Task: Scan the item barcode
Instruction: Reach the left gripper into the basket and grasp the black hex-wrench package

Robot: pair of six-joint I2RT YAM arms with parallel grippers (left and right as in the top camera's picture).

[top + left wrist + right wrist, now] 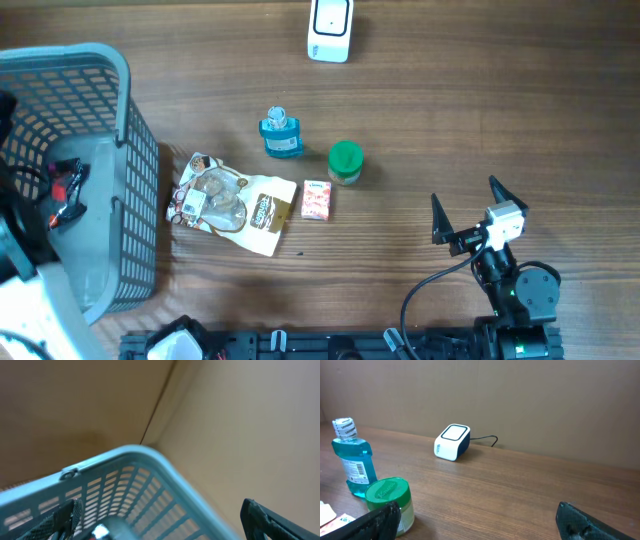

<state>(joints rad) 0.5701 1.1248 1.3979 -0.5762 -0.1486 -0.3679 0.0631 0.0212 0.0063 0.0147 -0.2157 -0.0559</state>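
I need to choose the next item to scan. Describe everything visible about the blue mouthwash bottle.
The mouthwash bottle is clear plastic filled with blue liquid, with a white printed seal over its cap and a white label on one side. It stands upright on the wooden table, near the middle, beside the green-lidded jar and apart from it. Only the table touches it.

Table (420, 120): dark brown wood, with the grain running from 9 o'clock to 3 o'clock in the overhead view. The surface fills that view edge to edge.

Wall (520, 395): plain tan board with a matte finish. In the right wrist view it stands behind the table's far edge and spans 9 through 12 to 3 o'clock.

In the left wrist view, two tan panels meet at a dark seam (157, 405) that runs from 12 o'clock down toward centre.

Lighting: soft and even.
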